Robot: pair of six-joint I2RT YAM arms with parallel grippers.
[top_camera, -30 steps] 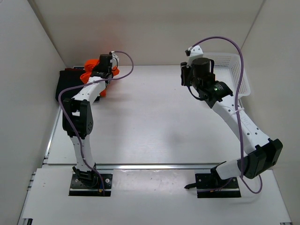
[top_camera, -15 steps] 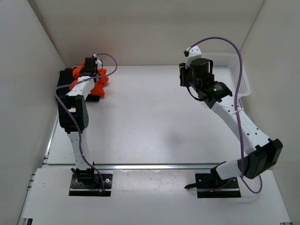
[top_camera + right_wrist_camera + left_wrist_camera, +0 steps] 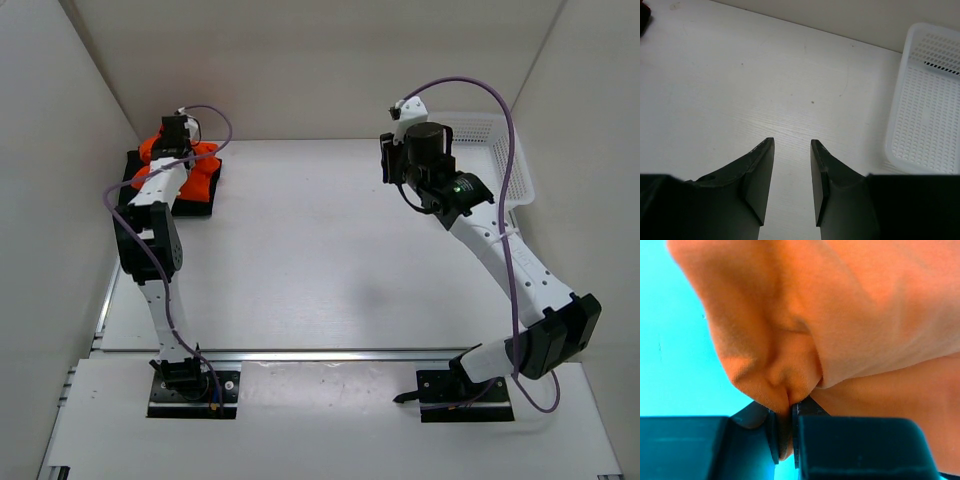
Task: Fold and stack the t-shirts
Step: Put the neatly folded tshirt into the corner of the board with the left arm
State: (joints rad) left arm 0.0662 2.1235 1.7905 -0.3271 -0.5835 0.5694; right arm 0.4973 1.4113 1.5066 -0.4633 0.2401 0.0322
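An orange t-shirt point(image 3: 196, 172) lies bunched in a soft heap directly beneath and just in front of the left gripper point(image 3: 176, 138), at the far left corner of the table point(image 3: 320, 260). In the left wrist view a fold of the orange t-shirt point(image 3: 865, 315) is pinched between the two fingers of the left gripper point(image 3: 785, 415). The jaws are nearly together with only the thin cloth between them, and the rest of the shirt bulges above the fingertips and fills most of that view. Under the orange heap a black t-shirt point(image 3: 190, 208) lies flat, its dark edge showing on the side nearer the arm's base.

Well off to the right, the right gripper point(image 3: 390, 162) hangs above bare tabletop. In the right wrist view the right gripper point(image 3: 791, 142) has its jaws parted with nothing between them. A white mesh basket point(image 3: 896, 115) sits to its right, apart from the fingers, at the table's far right edge point(image 3: 525, 180).
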